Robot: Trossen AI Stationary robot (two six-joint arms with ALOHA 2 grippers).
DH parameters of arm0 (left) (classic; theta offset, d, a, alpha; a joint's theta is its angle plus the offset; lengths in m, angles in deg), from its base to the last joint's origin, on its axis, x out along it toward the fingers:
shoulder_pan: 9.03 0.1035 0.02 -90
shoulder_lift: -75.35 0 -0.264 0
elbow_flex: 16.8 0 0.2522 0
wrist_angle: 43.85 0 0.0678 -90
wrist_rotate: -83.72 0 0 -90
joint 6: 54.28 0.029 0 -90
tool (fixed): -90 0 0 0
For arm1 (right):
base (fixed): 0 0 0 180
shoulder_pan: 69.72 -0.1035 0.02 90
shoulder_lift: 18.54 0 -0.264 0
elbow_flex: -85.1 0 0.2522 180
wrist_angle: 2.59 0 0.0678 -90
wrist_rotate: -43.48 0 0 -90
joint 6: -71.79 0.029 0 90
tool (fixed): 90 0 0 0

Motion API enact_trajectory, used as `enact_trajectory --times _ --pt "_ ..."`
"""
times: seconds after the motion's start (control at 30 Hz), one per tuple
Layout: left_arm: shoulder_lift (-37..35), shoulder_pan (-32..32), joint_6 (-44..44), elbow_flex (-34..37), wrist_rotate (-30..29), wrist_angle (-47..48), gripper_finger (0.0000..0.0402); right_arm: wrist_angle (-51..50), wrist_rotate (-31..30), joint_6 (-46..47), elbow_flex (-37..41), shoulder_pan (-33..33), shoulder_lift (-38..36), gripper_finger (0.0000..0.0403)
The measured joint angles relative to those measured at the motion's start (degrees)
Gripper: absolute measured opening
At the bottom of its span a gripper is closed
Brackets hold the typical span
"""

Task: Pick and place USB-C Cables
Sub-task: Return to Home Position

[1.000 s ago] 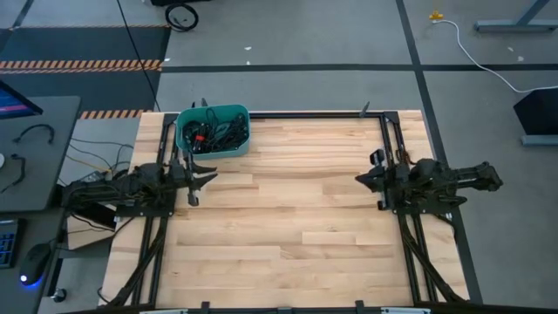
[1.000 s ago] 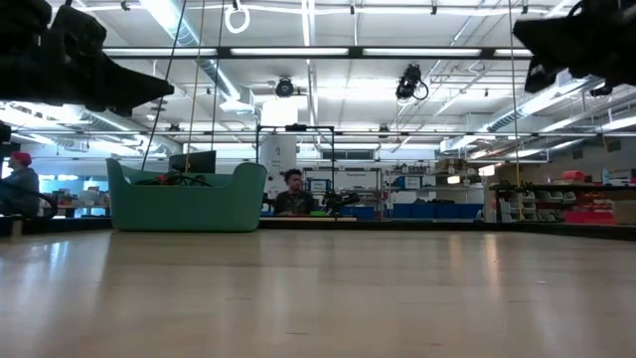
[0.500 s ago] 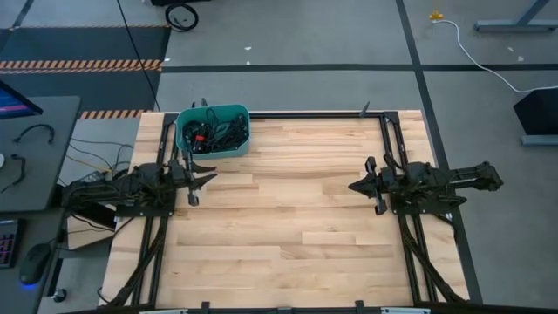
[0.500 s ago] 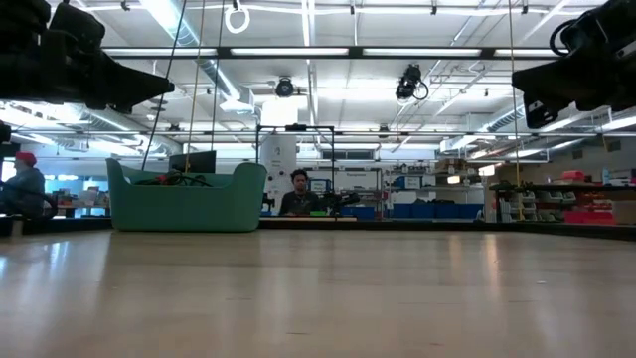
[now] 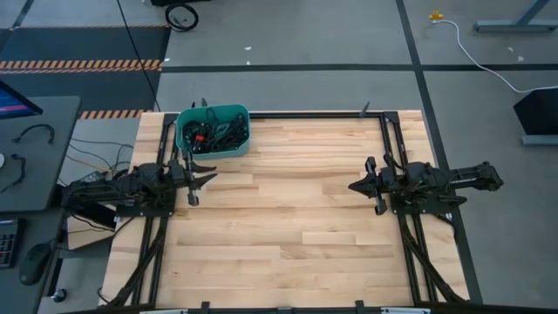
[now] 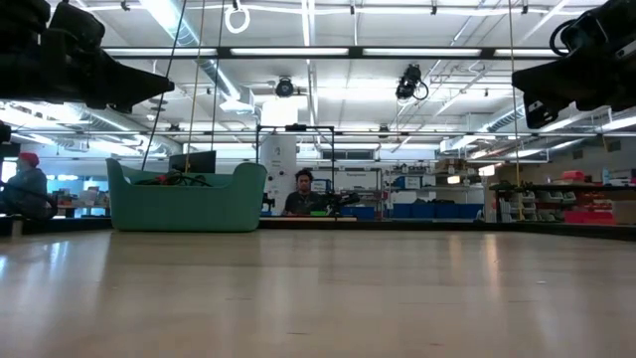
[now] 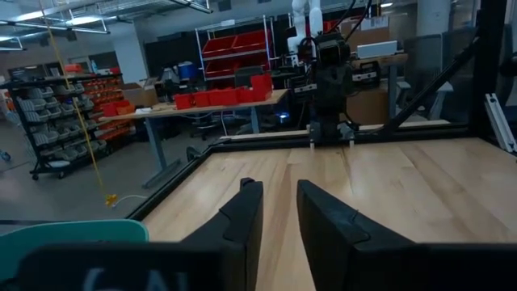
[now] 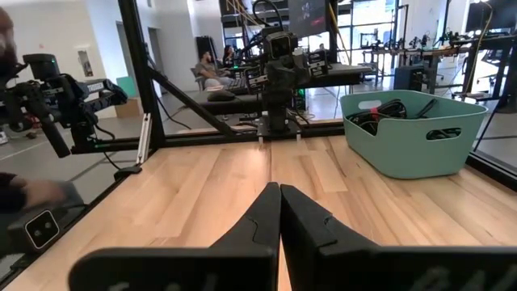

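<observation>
A grey concrete floor [image 5: 305, 35] crossed by dark tape lines fills the high view, with a band of orange-and-black striped tape [image 5: 78, 64] at the upper left and a white cord [image 5: 475, 52] trailing at the upper right. In the centre lies the table [image 5: 288, 218], its top made of pale wood planks edged by a black rail; a dark desk [image 5: 35, 148] stands just beside it at the left edge of the frame. Level across the table, the low view shows a wide workshop with long ceiling lights, shelving and a seated person [image 6: 303, 194] far behind. The teal bin [image 5: 243, 146] stands at the upper left corner of the table, and the black cables [image 5: 214, 131] lie bundled inside it, one with a red tie. The left gripper [image 7: 279, 187] hangs just below the bin in the high view, its fingers a narrow gap apart and holding nothing. The right gripper [image 8: 279, 190] hangs over the table's right side, well apart from the bin, fingers pressed together and empty.
</observation>
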Motion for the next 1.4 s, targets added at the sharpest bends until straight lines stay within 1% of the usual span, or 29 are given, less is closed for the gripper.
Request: enact_trajectory --times 0.13,0.37,0.63,0.9,1.17,1.4 --pt "0.0 0.0 0.0 0.0 0.0 -0.1 0.0083 0.0 0.0 0.0 0.0 0.0 0.0 0.0012" --pt "0.0 0.0 0.0 0.0 0.0 -0.1 0.0091 0.0 0.0 0.0 0.0 0.0 0.0 0.0012" --pt "0.0 0.0 0.0 0.0 0.0 -0.1 0.0083 0.0 0.0 0.0 0.0 0.0 0.0 0.0012" --pt "0.0 0.0 0.0 0.0 0.0 -0.1 0.0091 0.0 0.0 0.0 0.0 0.0 0.0 0.0012" --pt "0.0 0.0 0.0 0.0 0.0 -0.1 0.0083 0.0 0.0 0.0 0.0 0.0 0.0 0.0012" --pt "0.0 0.0 0.0 0.0 0.0 -0.1 0.0091 0.0 0.0 0.0 0.0 0.0 0.0 0.0012"
